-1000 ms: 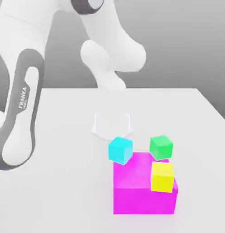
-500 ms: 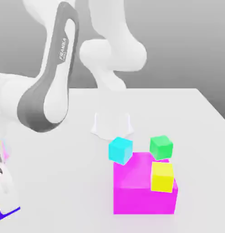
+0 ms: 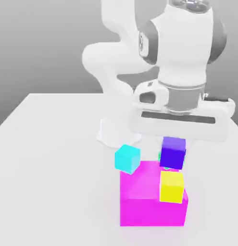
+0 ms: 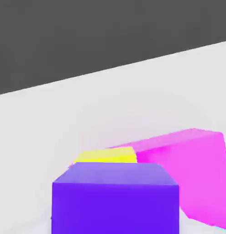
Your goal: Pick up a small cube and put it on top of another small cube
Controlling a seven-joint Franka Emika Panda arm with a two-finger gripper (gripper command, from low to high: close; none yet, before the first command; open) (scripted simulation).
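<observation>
A: Biggest first. White robot arm point(image 3: 140, 53) comes down over the middle of the flat white table point(image 3: 48, 158), with the wide white gripper point(image 3: 174, 139) at its end.

B: Next, the big plain magenta cube point(image 3: 149, 199) sits on the table toward its near edge; in the hand view it's at point(image 4: 187, 164).

A: Small ones. Plain cyan small cube point(image 3: 127, 158) is at the magenta cube's far corner on the exterior view's left, tilted; can't tell if it rests on it or on the table. Small yellow cube point(image 3: 172, 186) is against the magenta one's corner on the exterior view's right, also at point(image 4: 107, 156).

B: Task thing?

A: Small dark violet cube point(image 3: 173, 152) is up off the table right under the gripper, above and just behind the yellow cube. Hand view has it closest, point(image 4: 115, 201).

B: Fingers?

A: Hidden behind the hand body, probably closed on the violet cube since it hangs there. A sliver of green, maybe another cube, peeks from behind it.
</observation>
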